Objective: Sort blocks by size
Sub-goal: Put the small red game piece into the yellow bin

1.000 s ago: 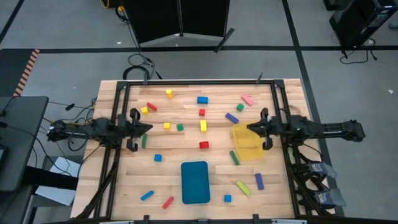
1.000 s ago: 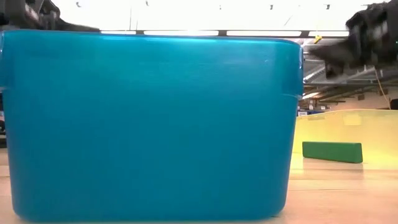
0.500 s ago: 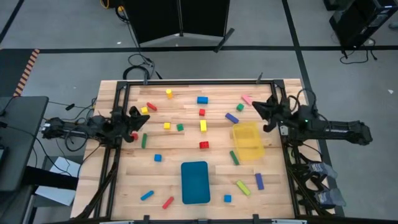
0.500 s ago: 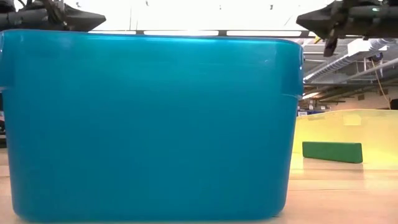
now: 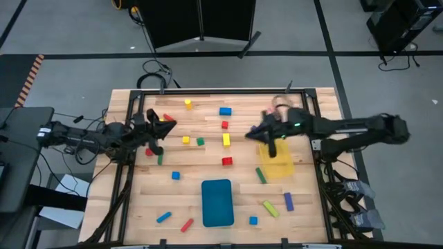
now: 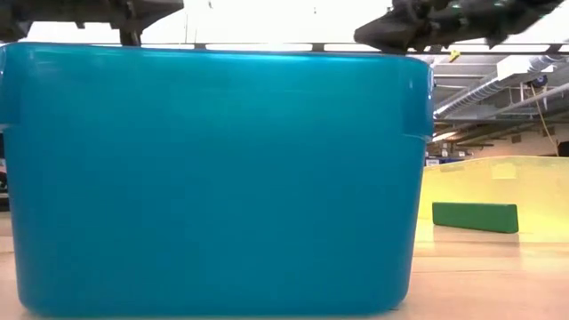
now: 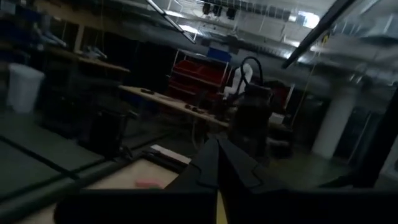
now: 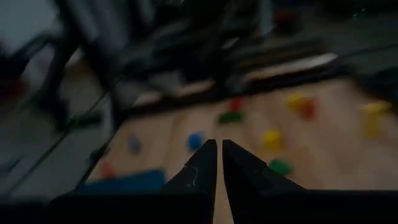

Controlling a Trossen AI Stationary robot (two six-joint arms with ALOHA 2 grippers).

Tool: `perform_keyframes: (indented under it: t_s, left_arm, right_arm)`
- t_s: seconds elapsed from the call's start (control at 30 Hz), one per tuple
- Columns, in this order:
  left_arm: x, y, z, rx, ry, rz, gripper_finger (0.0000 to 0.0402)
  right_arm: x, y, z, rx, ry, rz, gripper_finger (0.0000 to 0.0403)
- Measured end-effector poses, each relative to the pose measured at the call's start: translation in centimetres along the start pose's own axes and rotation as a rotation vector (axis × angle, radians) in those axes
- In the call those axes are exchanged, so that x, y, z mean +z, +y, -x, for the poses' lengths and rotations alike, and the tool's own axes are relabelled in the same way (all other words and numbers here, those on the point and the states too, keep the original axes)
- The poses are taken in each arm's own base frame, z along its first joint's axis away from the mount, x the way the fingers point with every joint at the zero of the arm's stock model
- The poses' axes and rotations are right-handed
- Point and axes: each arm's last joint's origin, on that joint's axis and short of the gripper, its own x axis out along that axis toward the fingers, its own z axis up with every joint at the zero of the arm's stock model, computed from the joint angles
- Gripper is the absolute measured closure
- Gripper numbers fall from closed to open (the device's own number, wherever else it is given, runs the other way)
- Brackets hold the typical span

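Many small coloured blocks lie scattered flat on the wooden table: a yellow bar, a red cube, a green bar, a blue block and more. My left gripper is shut and empty above the table's left part, near a red bar. My right gripper is shut and empty above the middle right, close to a purple bar. In the right wrist view the fingers point over several blocks.
A blue tray stands near the table's near edge and fills the low view. A translucent yellow bin stands at the right, under my right arm. A black frame runs round the table.
My right gripper has swung first toward the far edge, then toward the table's left, out over the blocks past the yellow bin. My left gripper has drawn back a little, then gone toward the far edge and the table's right. No block has moved.
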Motion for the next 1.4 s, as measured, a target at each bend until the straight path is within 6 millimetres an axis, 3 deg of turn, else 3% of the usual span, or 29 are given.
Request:
perform_keyframes:
  t_s: [0.3, 0.57, 0.83, 1.0, 1.2, 1.4]
  left_arm:
    - [1.1, -0.3, -0.3, 0.007, -0.022, -0.015, 0.0332]
    - [0.7, -0.2, -0.3, 0.014, 0.021, -0.017, 0.0264]
    - [0.6, -0.3, -0.3, -0.023, 0.036, -0.020, 0.0253]
    - [0.6, -0.4, -0.3, -0.041, 0.041, -0.021, 0.0253]
    - [0.5, -0.4, -0.3, -0.038, 0.051, -0.025, 0.0253]
    - [0.3, -0.3, -0.2, -0.035, 0.067, -0.033, 0.0253]
  right_arm:
    - [-2.9, 2.2, -8.2, -0.045, 0.452, 0.159, 0.0353]
    - [-5.5, 3.7, -12.3, -0.145, 0.598, 0.324, 0.0262]
    - [-7.9, 2.4, -14.2, -0.174, 0.689, 0.363, 0.0135]
    - [-9.0, 0.8, -14.7, -0.207, 0.732, 0.343, 0.0082]
    - [-10.8, -0.6, -15.4, -0.226, 0.790, 0.318, 0.0073]
    - [-10.7, -0.7, -15.4, -0.222, 0.783, 0.317, 0.0109]
